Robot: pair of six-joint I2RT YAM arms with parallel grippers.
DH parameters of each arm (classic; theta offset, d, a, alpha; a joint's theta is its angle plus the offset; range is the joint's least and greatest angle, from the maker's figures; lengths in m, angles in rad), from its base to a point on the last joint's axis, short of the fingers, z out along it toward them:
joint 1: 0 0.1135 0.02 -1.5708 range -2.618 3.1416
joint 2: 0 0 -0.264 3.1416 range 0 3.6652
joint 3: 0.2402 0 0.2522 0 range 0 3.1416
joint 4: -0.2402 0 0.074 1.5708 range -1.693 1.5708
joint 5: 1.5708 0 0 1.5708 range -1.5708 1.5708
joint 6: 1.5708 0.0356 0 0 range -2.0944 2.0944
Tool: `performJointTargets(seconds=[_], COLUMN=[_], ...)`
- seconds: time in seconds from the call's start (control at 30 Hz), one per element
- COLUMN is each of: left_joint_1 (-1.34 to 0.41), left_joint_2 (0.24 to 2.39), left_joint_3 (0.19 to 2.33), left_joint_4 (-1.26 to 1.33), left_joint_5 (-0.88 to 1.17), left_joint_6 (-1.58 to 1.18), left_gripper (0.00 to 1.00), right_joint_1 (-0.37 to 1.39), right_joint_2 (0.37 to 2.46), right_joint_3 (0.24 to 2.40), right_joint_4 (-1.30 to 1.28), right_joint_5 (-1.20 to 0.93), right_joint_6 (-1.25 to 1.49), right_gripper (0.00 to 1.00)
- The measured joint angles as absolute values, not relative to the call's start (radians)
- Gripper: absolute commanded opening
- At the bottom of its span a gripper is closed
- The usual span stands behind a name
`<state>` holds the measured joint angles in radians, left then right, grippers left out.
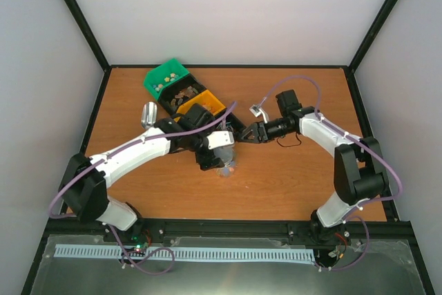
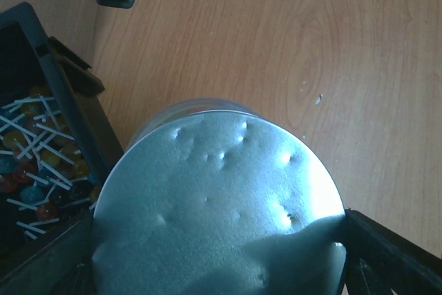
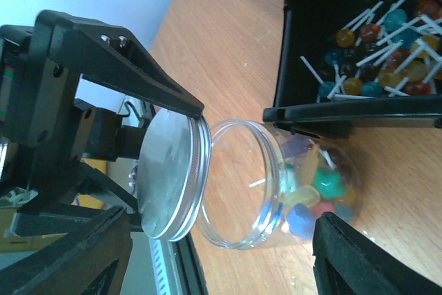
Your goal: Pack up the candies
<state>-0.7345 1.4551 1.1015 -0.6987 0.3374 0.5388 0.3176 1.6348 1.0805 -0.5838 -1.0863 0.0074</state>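
A clear plastic jar (image 3: 276, 184) stands on the table with several coloured candies (image 3: 318, 191) in its bottom; it also shows in the top view (image 1: 225, 168). My left gripper (image 1: 217, 150) is shut on the round silver lid (image 3: 169, 170) and holds it tilted against the jar's open mouth. In the left wrist view the lid (image 2: 214, 205) hides most of the jar. My right gripper (image 3: 221, 260) is open, its fingers wide on either side of the jar and lid, touching neither. In the top view it (image 1: 242, 132) points left at the jar.
A black bin (image 3: 304, 32) of lollipops (image 3: 387, 39) stands right behind the jar, also in the left wrist view (image 2: 62, 101). Green (image 1: 166, 77) and yellow (image 1: 210, 103) bins stand in a row with it. The metal scoop (image 1: 148, 114) lies left of the bins.
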Motion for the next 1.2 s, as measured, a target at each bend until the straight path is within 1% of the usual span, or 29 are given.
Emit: performJointTargets(seconds=[0.43,0.93,1.1,1.2], left_joint_1=[-0.735,-0.735,-0.743,-0.751], left_joint_2=[1.557,1.582,1.583,1.582], left_joint_3=[1.139,1.14,1.139,1.133], left_joint_4=[-0.696,-0.658,-0.656,-0.648], left_joint_5=[0.339,0.34,0.338,0.334], left_joint_6=[0.517,0.501,0.504,0.511], left_gripper=[0.81,0.82,0.81,0.8], right_joint_1=[0.257,0.253,0.253,0.253], right_joint_2=[1.615,1.606,1.606,1.605], right_joint_3=[1.059,1.058,1.058,1.058], right_joint_4=[-0.587,-0.59,-0.59,-0.59], right_joint_5=[-1.046,-1.048,-1.046,-1.039], right_joint_6=[-0.018,-0.023,-0.031,-0.044], right_gripper=[0.72,0.71,0.74,0.78])
